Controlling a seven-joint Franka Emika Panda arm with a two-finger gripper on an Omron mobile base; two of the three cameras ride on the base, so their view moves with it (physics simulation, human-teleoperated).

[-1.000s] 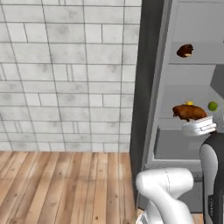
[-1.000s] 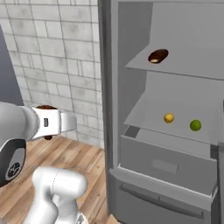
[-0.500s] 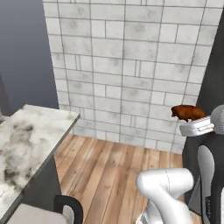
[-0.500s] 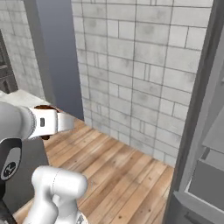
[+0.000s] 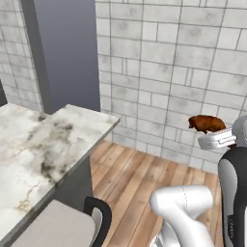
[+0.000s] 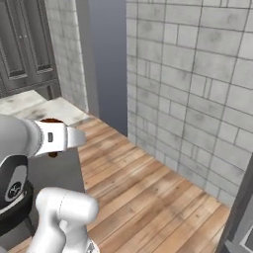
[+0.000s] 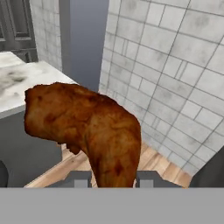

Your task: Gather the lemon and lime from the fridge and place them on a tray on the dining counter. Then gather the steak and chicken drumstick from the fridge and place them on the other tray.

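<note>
Hand view: one browned, glossy chicken drumstick [image 7: 89,131], lumpy and tapering toward its narrow end, stands between the two dark finger tips of the gripper [image 7: 111,180].
Gripper state: clamped on the narrow end of the chicken drumstick; the fat end points away from the hand.
Left base view, gripper: the white hand with its gripper [image 5: 218,139] sits high at the right edge, and the chicken drumstick [image 5: 206,123] lies on top of it as one reddish-brown lump.
Right base view, gripper: the white hand [image 6: 58,138] points right; a small brown part of the chicken drumstick [image 6: 51,121] shows above it, another below.
Dining counter: one long white marble-look dining counter [image 5: 34,159] with grey-brown veining, flat, square-cornered, well to the left of the chicken drumstick and lower than it in the left base view; in the hand view its corner [image 7: 26,83] lies behind the drumstick, to the left.
Stool: one black-backed stool with a pale grey seat [image 5: 60,226], just beside the dining counter's near edge.
Wall: one wall of pale grey mottled stone blocks [image 5: 183,72], behind the chicken drumstick.
Floor: one floor of warm brown wooden planks [image 6: 148,197], below the chicken drumstick.
Cupboard: one dark cupboard with two panelled doors side by side, beyond the dining counter in the right base view.
Doorway: one plain blue-grey opening [image 5: 67,53] in the wall, behind the dining counter's far corner.
</note>
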